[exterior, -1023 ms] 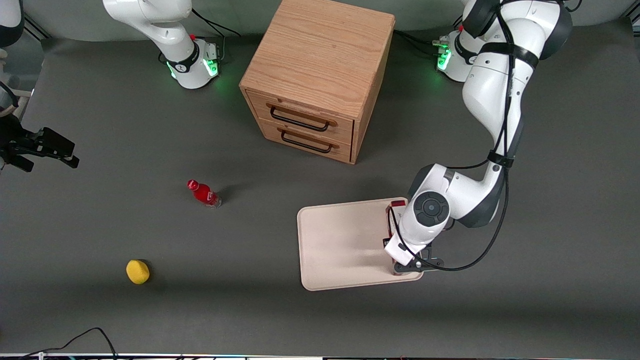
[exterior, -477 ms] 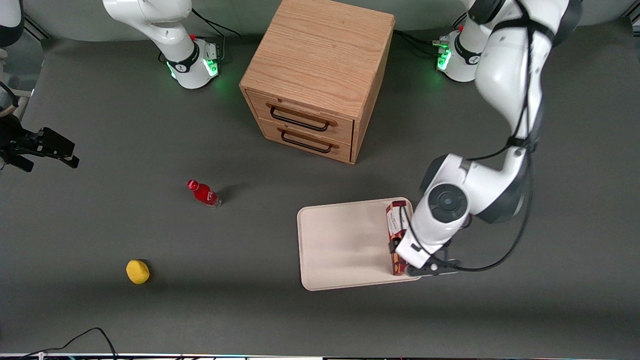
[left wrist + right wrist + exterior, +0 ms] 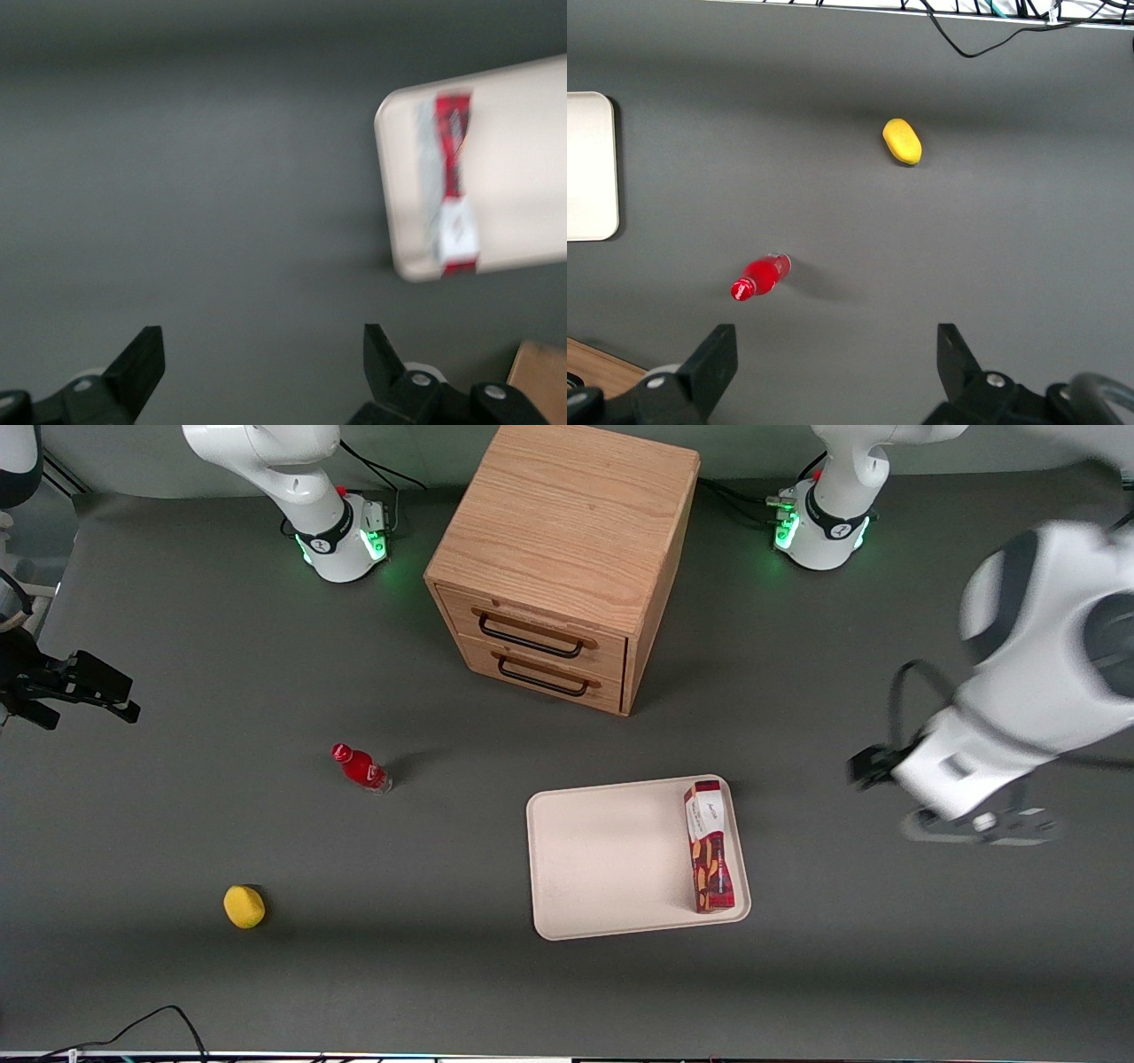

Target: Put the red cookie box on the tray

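Red cookie box (image 3: 709, 847) lying flat on the tray (image 3: 611, 859), along the tray's edge toward the working arm's end of the counter (image 3: 266, 974), white end panel pointing toward the drawer cabinet (image 3: 561, 567). Same box in the left wrist view (image 3: 453, 192), resting lengthwise just inside the rim of the tray (image 3: 514, 177), nothing touching it.

Tool (image 3: 974, 828) well apart from the tray, out over bare counter toward the working arm's end, blurred in the front view. Fingers (image 3: 142, 363) spread wide in the left wrist view, nothing between them — open and empty (image 3: 263, 363), with only grey counter (image 3: 221, 177) under the gap.

Wooden drawer cabinet farther from the front camera than the tray, two dark handles on its front, both drawers closed. Small red bottle (image 3: 361, 767) lying on the counter toward the parked arm's end, well apart from the tray. Yellow rounded object (image 3: 244, 906) nearer the front camera than the bottle, also toward the parked arm's end. Both in the right wrist view as well — bottle (image 3: 759, 276) and yellow object (image 3: 902, 142) on bare counter, a corner of the tray (image 3: 589, 168) at the edge.
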